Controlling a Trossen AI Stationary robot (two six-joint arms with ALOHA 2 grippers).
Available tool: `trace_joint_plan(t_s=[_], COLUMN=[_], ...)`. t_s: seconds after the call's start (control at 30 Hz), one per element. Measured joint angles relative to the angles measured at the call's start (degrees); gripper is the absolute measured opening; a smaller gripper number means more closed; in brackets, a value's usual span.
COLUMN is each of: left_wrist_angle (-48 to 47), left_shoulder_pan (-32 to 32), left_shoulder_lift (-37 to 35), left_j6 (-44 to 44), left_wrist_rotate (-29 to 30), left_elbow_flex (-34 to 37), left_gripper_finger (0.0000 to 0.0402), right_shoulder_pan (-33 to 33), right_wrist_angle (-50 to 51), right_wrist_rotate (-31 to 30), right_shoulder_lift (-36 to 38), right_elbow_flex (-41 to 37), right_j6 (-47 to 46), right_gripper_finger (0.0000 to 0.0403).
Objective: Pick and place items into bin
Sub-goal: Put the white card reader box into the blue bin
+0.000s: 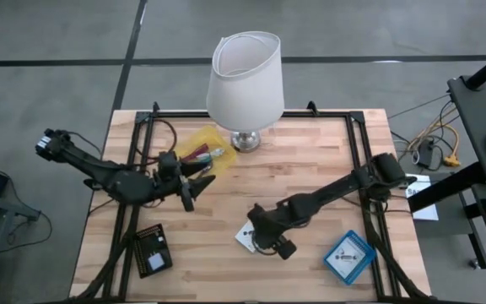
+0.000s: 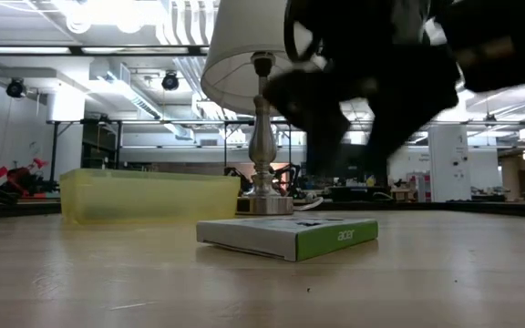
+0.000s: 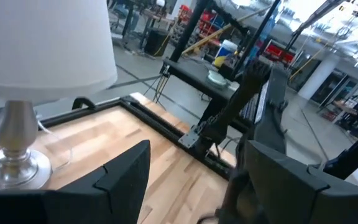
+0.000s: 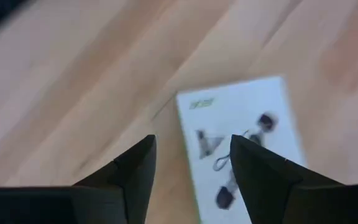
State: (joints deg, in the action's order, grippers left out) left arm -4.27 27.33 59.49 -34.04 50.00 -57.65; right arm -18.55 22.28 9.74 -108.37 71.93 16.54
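Two dark arms work over a wooden table [image 1: 310, 169]. Nearest the front edge lie a blue-bordered card [image 1: 349, 256] at the right and a dark printed card [image 1: 153, 251] at the left, both flat on the wood and well apart. Just behind them, near the table's middle, the right gripper [image 4: 191, 163] hangs directly above a flat white box [image 4: 244, 137] with a green edge, its fingers spread apart with the box's printed top showing between them; whether the fingertips touch the box cannot be told. Farther back on the left, the left gripper [image 3: 191, 180] hangs high above the level of a translucent yellow bin [image 1: 199, 148], its two fingers apart and nothing between them. Inside the bin lie several pen-like sticks [image 1: 202, 154], red and greenish. At the far edge, beside the bin, stands a white-shaded lamp [image 1: 245, 80] on a silver base, upright, its shade overhanging the bin's rim.
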Motion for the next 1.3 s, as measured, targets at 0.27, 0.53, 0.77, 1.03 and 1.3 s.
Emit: trace_joint_plan(t_s=[0.27,0.53,0.77,1.03,1.3], left_wrist_angle=[-2.6,-2.8,-2.8,-2.8,-2.7], left_shoulder_pan=[0.0,0.0,0.0,0.0,0.0], left_shoulder_lift=[-1.5,-1.4,-1.4,-1.4,-1.4], left_j6=[0.4,0.4,0.4,0.4,0.2], left_wrist_rotate=[-0.2,-0.5,-0.5,-0.5,-0.5], left_elbow_flex=[-0.1,-0.1,-0.1,-0.1,-0.1], left_gripper_finger=[0.0246,0.0246,0.0246,0.0246,0.0246], right_shoulder_pan=[0.0,-0.7,-1.6,-1.3,-1.2], right_wrist_angle=[8.8,8.8,5.1,3.1,2.1], right_wrist_rotate=[-0.2,-0.2,-0.2,-0.7,-0.7], right_shoulder_lift=[-8.2,-8.7,-8.6,-8.6,-10.1], right_elbow_flex=[6.8,10.0,9.3,7.0,6.5], right_j6=[0.6,0.6,7.2,7.7,10.5], right_gripper_finger=[0.0161,0.0139,0.013,0.0127,0.0117])
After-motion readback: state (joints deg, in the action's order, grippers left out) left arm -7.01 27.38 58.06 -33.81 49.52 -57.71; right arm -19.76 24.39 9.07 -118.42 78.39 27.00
